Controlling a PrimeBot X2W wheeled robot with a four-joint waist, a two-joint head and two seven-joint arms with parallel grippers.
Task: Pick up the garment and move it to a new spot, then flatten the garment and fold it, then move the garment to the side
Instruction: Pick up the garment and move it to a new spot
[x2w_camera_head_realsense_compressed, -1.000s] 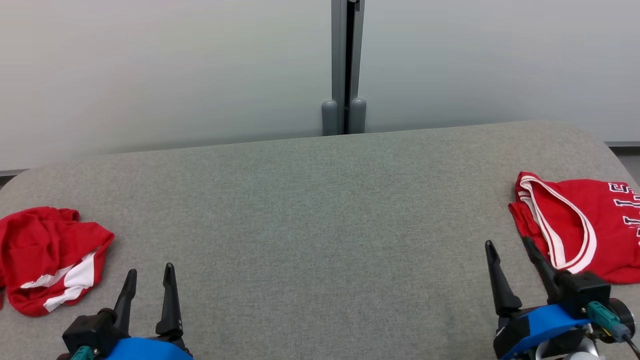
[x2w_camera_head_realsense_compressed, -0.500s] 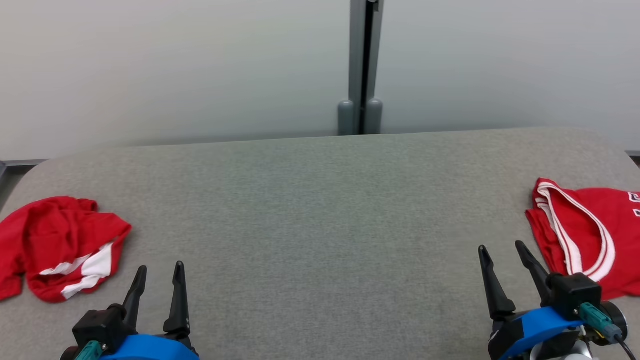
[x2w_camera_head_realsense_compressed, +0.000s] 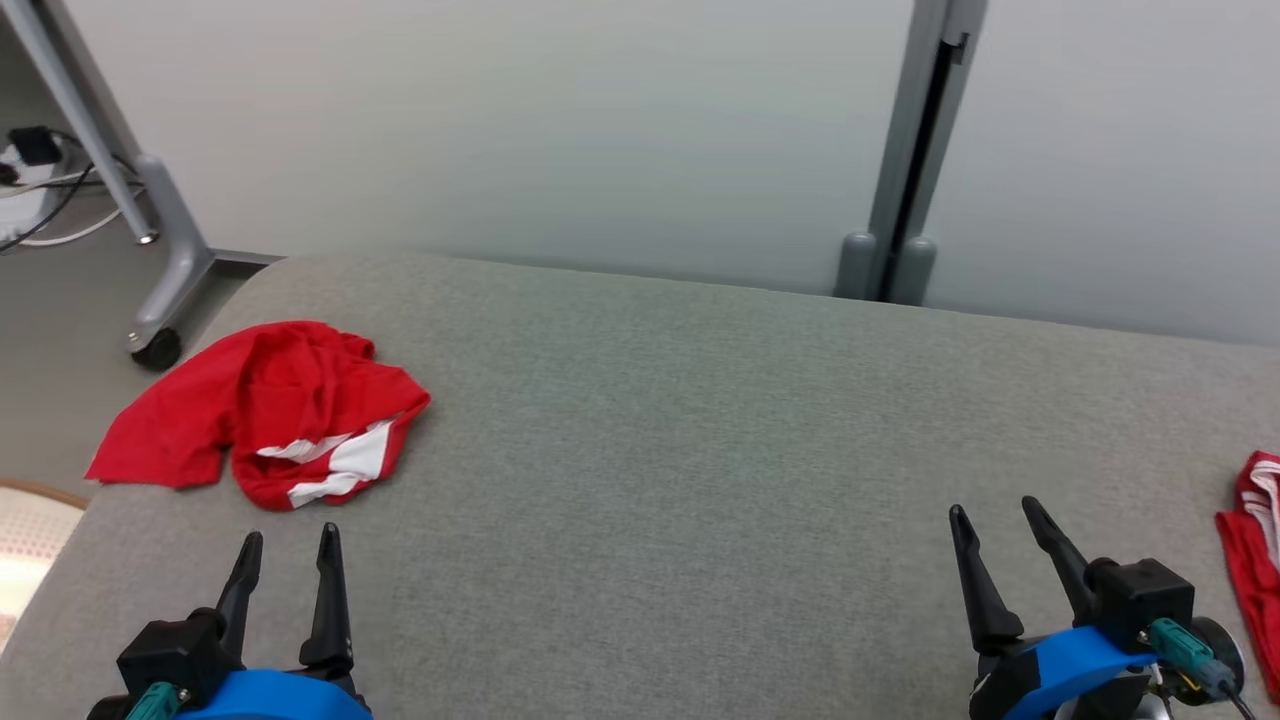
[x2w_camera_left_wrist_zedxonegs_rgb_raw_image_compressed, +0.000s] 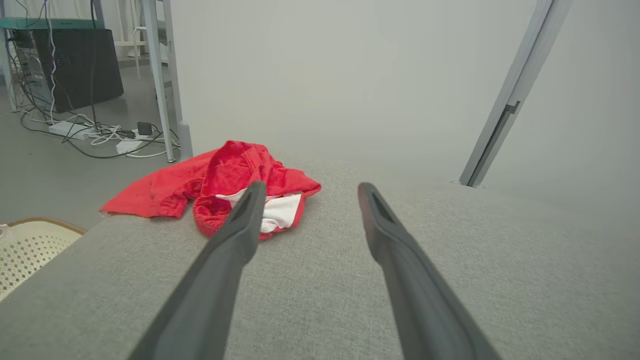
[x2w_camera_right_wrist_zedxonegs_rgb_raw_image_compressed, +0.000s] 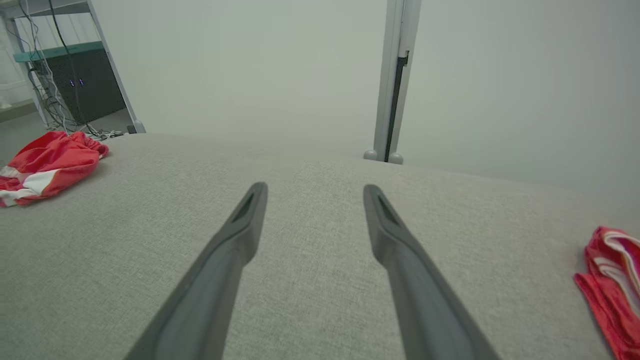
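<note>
Looks further left than a second ago, by a swing of the head camera and not of the cloths: brings a wheeled leg (x2w_camera_head_realsense_compressed: 150, 250) and a basket (x2w_camera_head_realsense_compressed: 25, 530) into the head view's left edge, and cuts the red-and-white cloth (x2w_camera_head_realsense_compressed: 1255, 560) down to a sliver at the right edge.

Finds the garment (x2w_camera_head_realsense_compressed: 270, 410) crumpled, red with white patches, at the left end of the grey top (x2w_camera_head_realsense_compressed: 650, 450), one corner reaching its edge. Shows the left gripper (x2w_camera_head_realsense_compressed: 290, 535) just short of it, jaws spread wide, empty, touching nothing. Passes a grey post (x2w_camera_head_realsense_compressed: 905, 150) behind the top. Shows the right gripper (x2w_camera_head_realsense_compressed: 993, 508) equally wide and empty, well apart from the garment, near the cloth but clear of it.

Adds, from the left wrist, a dark computer tower (x2w_camera_left_wrist_zedxonegs_rgb_raw_image_compressed: 70, 65) and cables (x2w_camera_left_wrist_zedxonegs_rgb_raw_image_compressed: 100, 137) on the floor beyond the garment. Takes in, from the right wrist, both red pieces at once: garment far left, cloth lower right.
</note>
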